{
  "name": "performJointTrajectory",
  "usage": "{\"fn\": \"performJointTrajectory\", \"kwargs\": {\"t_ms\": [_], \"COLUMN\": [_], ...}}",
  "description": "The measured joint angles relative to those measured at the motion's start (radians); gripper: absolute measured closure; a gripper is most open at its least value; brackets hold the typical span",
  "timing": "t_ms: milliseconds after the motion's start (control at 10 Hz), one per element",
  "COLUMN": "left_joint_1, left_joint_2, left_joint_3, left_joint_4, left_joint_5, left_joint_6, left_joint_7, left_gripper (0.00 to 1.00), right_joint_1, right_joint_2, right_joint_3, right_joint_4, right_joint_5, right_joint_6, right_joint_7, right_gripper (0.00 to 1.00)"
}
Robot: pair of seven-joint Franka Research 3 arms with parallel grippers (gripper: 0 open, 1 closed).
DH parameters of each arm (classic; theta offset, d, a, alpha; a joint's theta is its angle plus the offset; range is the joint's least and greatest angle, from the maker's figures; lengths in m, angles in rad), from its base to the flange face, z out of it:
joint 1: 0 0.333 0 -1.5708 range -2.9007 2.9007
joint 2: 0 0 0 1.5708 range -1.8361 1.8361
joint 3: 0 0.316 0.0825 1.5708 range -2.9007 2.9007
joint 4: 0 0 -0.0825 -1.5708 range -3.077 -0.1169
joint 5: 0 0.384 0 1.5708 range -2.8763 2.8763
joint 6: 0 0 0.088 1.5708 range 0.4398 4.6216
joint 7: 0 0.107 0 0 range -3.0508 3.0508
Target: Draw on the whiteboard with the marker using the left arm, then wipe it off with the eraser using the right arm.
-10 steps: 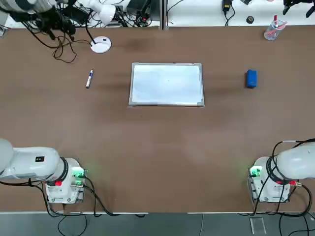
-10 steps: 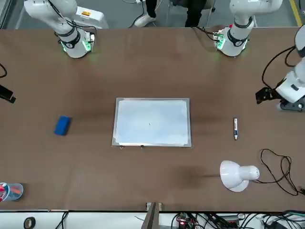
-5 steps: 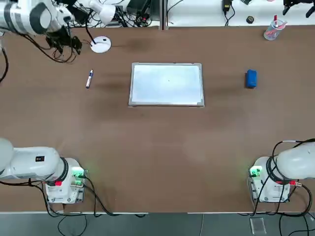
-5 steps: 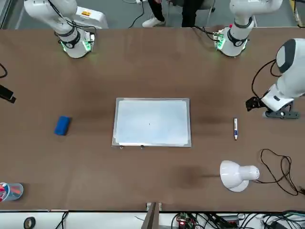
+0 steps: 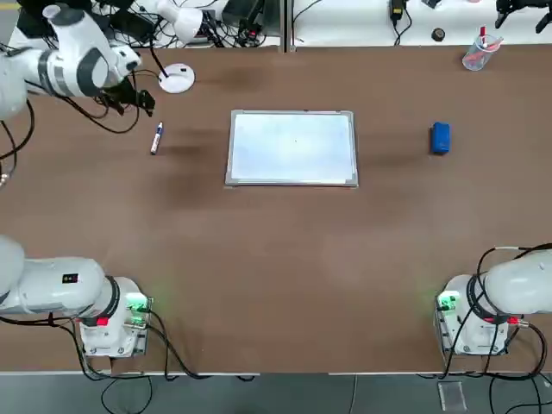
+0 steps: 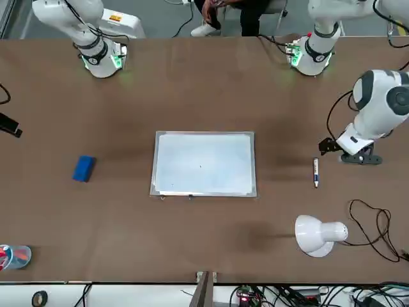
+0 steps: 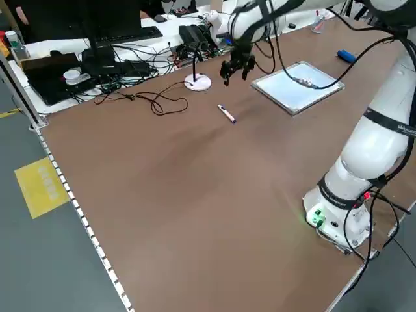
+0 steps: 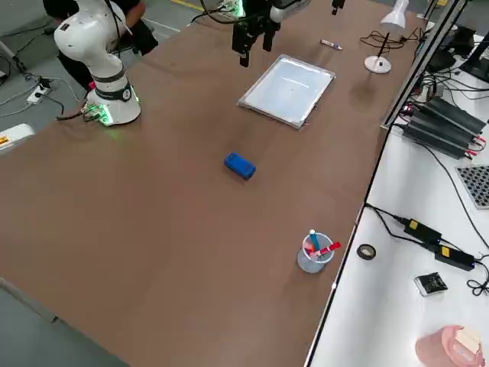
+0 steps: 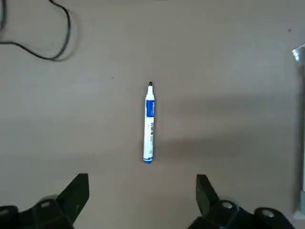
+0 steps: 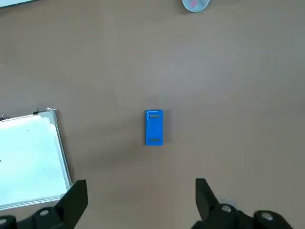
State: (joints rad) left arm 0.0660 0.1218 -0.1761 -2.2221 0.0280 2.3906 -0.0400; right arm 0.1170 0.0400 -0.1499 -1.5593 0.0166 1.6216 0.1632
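The whiteboard (image 5: 293, 147) lies flat mid-table with a bare white face. To its left lies the marker (image 5: 156, 138), a slim white pen with a blue band and a dark tip. My left gripper (image 5: 138, 97) hovers open just beyond the marker and above it. In the left wrist view the marker (image 9: 149, 125) lies ahead of the spread left gripper (image 9: 143, 183), untouched. The blue eraser (image 5: 440, 138) rests right of the board. My right gripper (image 10: 141, 188) hangs open high over the table, with the eraser (image 10: 154, 127) far below.
A white desk lamp (image 5: 177, 78) and a looped black cable (image 6: 374, 227) sit at the far edge close to the marker. A clear cup (image 5: 476, 53) with red items stands at the far right corner. A person (image 6: 223, 6) sits behind the arms' bases.
My left arm has swung in from the table's far left corner toward the marker, its gripper staying open. The marker, board, eraser and right arm have not moved.
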Motion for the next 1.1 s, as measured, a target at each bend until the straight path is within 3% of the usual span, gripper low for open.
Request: {"fn": "performJointTrajectory", "kwargs": {"t_ms": [600, 1100], "left_joint_1": [0.000, 0.000], "left_joint_2": [0.108, 0.191], "left_joint_3": [0.000, 0.000], "left_joint_4": [-0.042, -0.044], "left_joint_5": [0.000, 0.020], "left_joint_6": [0.115, 0.187], "left_joint_7": [0.000, 0.002], "left_gripper": [0.04, 0.12], "right_joint_1": [0.000, 0.000], "right_joint_2": [-0.005, -0.007], "right_joint_3": [0.000, -0.001], "right_joint_4": [-0.005, -0.005], "right_joint_5": [0.000, 0.000], "right_joint_6": [0.000, 0.000], "right_joint_7": [0.000, 0.000], "right_gripper": [0.00, 0.00]}}
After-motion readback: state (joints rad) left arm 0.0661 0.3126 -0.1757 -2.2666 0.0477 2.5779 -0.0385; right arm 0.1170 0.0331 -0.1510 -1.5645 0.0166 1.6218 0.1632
